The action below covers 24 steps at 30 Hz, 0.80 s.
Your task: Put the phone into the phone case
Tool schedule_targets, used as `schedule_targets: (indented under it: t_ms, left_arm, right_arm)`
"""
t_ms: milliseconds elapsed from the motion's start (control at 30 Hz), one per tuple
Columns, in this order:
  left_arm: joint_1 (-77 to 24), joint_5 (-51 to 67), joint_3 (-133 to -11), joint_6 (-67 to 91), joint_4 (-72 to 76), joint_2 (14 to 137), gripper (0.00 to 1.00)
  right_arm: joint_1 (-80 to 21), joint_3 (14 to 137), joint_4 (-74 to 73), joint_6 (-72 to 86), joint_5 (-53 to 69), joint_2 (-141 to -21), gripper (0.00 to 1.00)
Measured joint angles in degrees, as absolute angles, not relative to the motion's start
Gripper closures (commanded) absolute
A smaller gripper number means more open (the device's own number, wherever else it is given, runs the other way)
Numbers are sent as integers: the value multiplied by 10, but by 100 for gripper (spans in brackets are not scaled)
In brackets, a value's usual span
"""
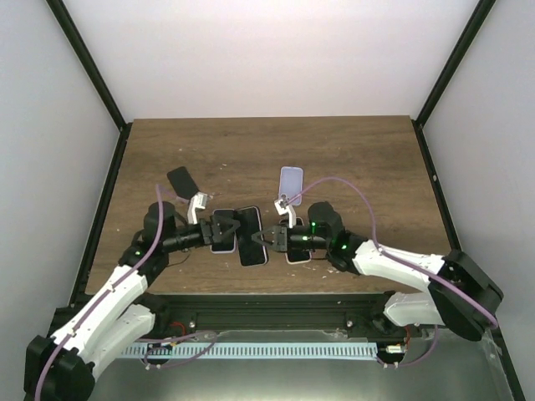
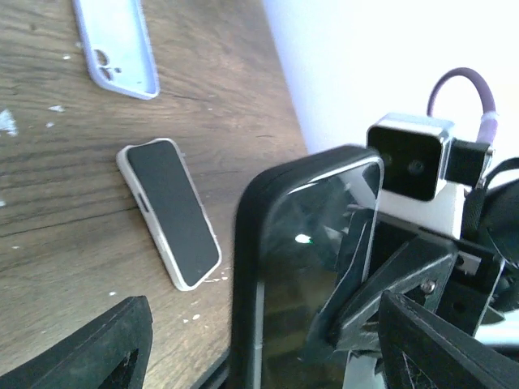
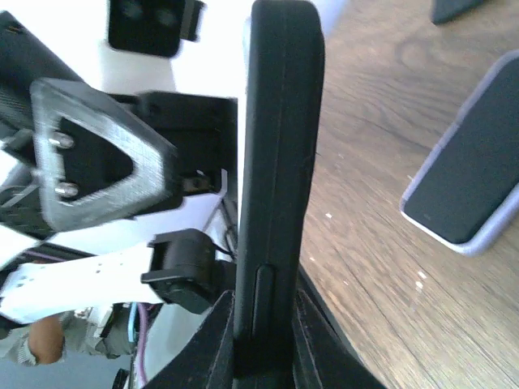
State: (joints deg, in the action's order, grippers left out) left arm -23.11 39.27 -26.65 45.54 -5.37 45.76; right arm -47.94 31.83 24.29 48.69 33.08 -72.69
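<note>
The phone (image 2: 312,267) is up off the counter (image 1: 351,159), dead centre of the top view, lying level between the two arms. A black phone case (image 2: 247,267) wraps it: in the left wrist view a thick black rim runs up the left side and over the top corner of the glass. How well the right side is seated I cannot tell.

From the right wrist camera the cased phone shows edge-on, a dark upright bar in the middle of the frame. The right end effector (image 3: 263,340) has it, fingers pressed together on the lower end, one on each face.

The left end effector (image 1: 234,230) faces it from the left of the top view. Its fingers (image 2: 105,348) sit wide apart at the bottom corners of the left wrist view. The phone is between them, and the lower-left finger is clear of it.

Out on the counter, a white-rimmed phone (image 2: 170,212) lies flat, screen up, left of centre in the left wrist view. A lilac case (image 2: 122,49) lies beyond it at the upper left, open side up. In the right wrist view a grey-rimmed phone (image 3: 466,162) lies flat at the right edge, and a black slab (image 3: 462,8) sits at the top right corner.
</note>
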Motion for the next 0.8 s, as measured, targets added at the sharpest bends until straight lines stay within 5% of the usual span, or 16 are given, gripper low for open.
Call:
schedule_targets:
  t_ms: [467, 633, 800]
  left_arm:
    - [-230, 541, -194, 592, 208, 463, 75]
    - [-226, 579, -191, 609, 283, 494, 93]
    - [-226, 602, -186, 620, 312, 502, 96]
  right_arm:
    - [-478, 309, 336, 515, 365, -688, 88]
    - [-474, 309, 345, 534, 380, -691, 72]
    - [-470, 310, 345, 535, 386, -685, 56]
